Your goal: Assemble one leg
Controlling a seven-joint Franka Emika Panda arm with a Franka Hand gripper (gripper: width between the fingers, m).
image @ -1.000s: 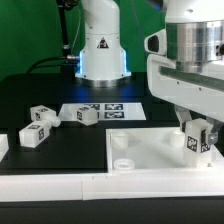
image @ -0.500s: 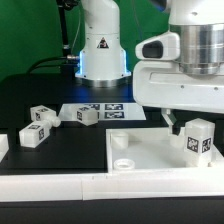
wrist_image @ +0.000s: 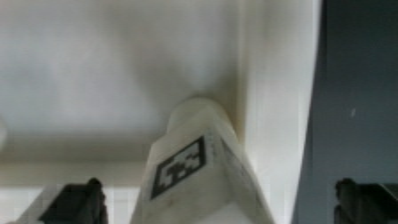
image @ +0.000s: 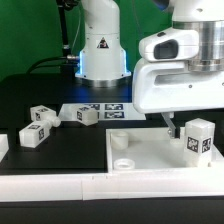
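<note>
One leg (image: 198, 140), a small white block with a tag on its face, stands upright on the large flat white panel (image: 150, 152) near its corner at the exterior view's right. My gripper (image: 190, 120) hovers just above it, open. In the wrist view the leg (wrist_image: 201, 160) stands between my two dark fingertips (wrist_image: 71, 202), with a gap on each side. Three more legs lie on the black table at the exterior view's left: one (image: 41, 114), another (image: 33, 134) and a third (image: 84, 115).
The marker board (image: 108, 110) lies behind the panel, in front of the robot base (image: 100, 50). The panel has round sockets (image: 121, 142) along its left edge. A white piece (image: 3, 148) shows at the left edge.
My gripper has let go of the leg. The leg stays upright on the panel; its top is now free between the fingers.
</note>
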